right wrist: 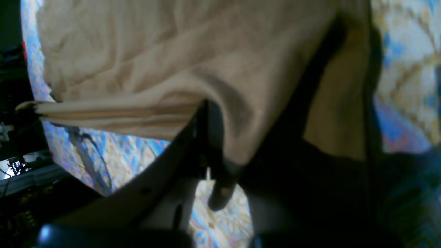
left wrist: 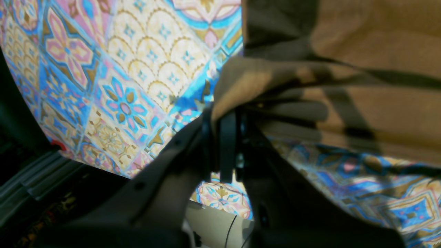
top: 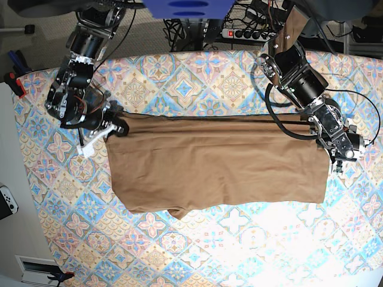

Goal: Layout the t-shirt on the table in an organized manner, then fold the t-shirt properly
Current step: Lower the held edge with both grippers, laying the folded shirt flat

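Observation:
The tan t-shirt (top: 215, 164) lies spread wide across the middle of the patterned table (top: 179, 84), its top edge pulled taut between my two grippers. My right gripper (top: 116, 128) is shut on the shirt's upper left corner. In the right wrist view the gripper (right wrist: 206, 106) pinches a bunched fold of the shirt (right wrist: 155, 51). My left gripper (top: 331, 160) is shut on the shirt's right edge. In the left wrist view the gripper (left wrist: 224, 112) clamps a fold of the shirt (left wrist: 379, 44) well above the table (left wrist: 144, 51).
A power strip with cables (top: 245, 33) lies off the table's left side. A white controller (top: 7, 200) sits off the table's left side. A red-handled clamp (top: 15, 81) is at the left edge. The table's near edge shows in the left wrist view (left wrist: 103, 168).

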Available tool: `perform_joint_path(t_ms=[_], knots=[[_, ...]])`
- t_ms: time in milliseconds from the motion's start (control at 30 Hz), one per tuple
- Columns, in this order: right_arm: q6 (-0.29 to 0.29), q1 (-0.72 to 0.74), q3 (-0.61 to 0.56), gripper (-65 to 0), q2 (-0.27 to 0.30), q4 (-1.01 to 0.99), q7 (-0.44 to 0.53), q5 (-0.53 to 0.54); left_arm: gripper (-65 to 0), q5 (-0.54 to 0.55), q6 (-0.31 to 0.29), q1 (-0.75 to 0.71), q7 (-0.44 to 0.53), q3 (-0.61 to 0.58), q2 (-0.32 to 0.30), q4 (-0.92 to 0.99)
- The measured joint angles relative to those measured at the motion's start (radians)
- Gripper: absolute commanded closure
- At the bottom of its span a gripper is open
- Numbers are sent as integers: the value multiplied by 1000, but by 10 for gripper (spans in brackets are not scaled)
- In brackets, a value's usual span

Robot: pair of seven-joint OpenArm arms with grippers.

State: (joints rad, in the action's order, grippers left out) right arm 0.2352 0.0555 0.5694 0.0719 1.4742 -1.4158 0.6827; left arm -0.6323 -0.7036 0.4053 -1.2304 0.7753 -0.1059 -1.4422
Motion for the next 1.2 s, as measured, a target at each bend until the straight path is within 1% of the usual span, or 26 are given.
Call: perform_joint_path(t_ms=[100,200,267,333,367,433,533,933,967,1100,1200], knots=[[0,53,-4,0,2,-37,7,2,0,0,0,2,0,0,0,0],[0,68,-66,0,12,-62,11,2,0,0,0,-4,2,0,0,0],[0,59,-101,0,6,-65,26,-2,0,-1,0,-14,18,-1,0,0],[0,56,-112,0,3,-69,62,-3,0,-9,0,-30,62,0,0,0],[0,59,-113,0,6,-74,72,-2,0,-9,0,-38,82,0,-2,0],[1,64,-113,0,10,-96,89,0,0,-9,0,-48,90,0,0,0],[0,61,-113,0,10,-130,85,-3,0,-8,0,-47,103,2,0,0],[0,61,-112,0,17,-130,86,0,0,-1,0,-47,102,2,0,0],[0,61,-113,0,17,-130,85,0,-14,-1,0,-47,102,2,0,0],[0,61,-113,-2,17,-123,78,0,-103,-2,0,-47,101,2,0,0],[0,61,-112,-92,17,-123,78,-1,-149,-5,0,-47,102,3,-5,0]])
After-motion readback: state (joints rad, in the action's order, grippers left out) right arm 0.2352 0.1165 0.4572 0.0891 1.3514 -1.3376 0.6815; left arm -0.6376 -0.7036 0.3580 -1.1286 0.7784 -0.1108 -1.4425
